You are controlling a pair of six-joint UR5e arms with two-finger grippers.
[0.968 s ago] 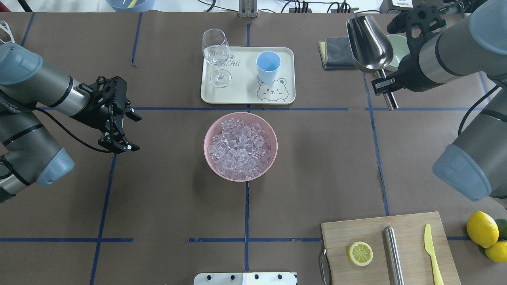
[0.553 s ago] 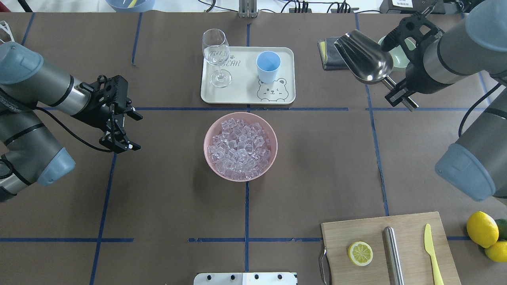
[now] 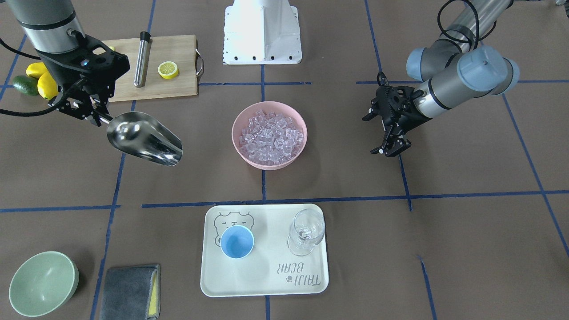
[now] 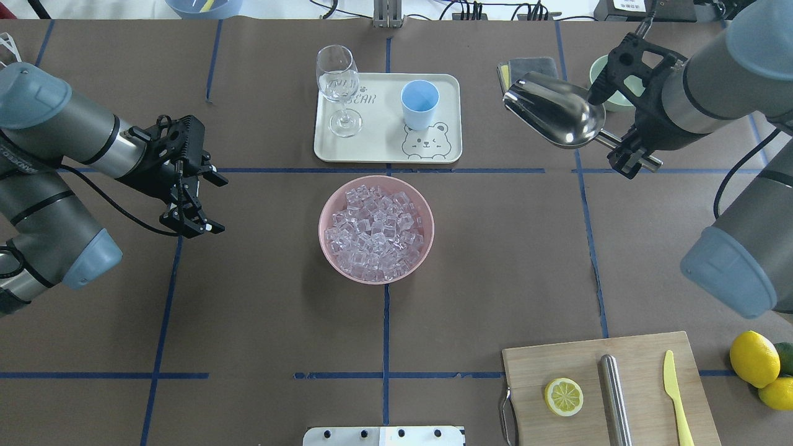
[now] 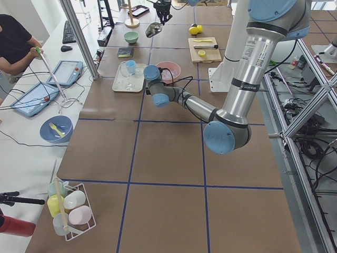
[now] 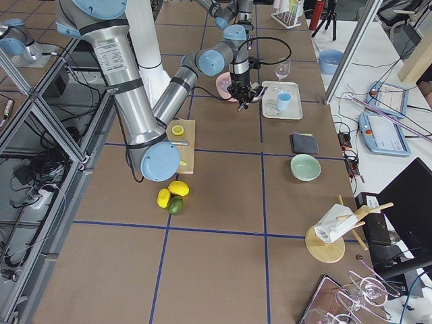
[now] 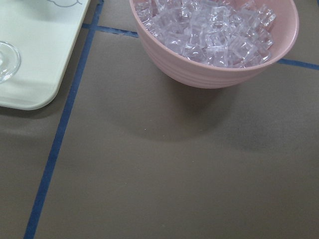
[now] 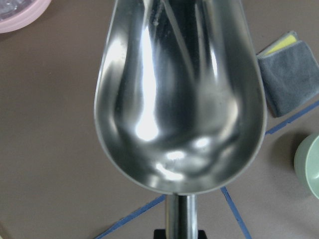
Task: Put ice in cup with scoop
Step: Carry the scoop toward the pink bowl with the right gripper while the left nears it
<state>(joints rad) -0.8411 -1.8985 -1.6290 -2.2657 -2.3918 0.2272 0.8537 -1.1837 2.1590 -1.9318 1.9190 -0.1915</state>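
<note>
With scoop [image 4: 554, 114] clamped in right gripper [image 4: 626, 158], left gripper [image 4: 214, 205] parted: swing mouth-first into ice [image 4: 375, 226], dig shallow, level before lifting.

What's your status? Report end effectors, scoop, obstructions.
Left end effector open, empty. Right end effector shut on scoop, scoop empty, above table. Ice in pink bowl, cup empty. Wine glass beside cup on tray.
</note>
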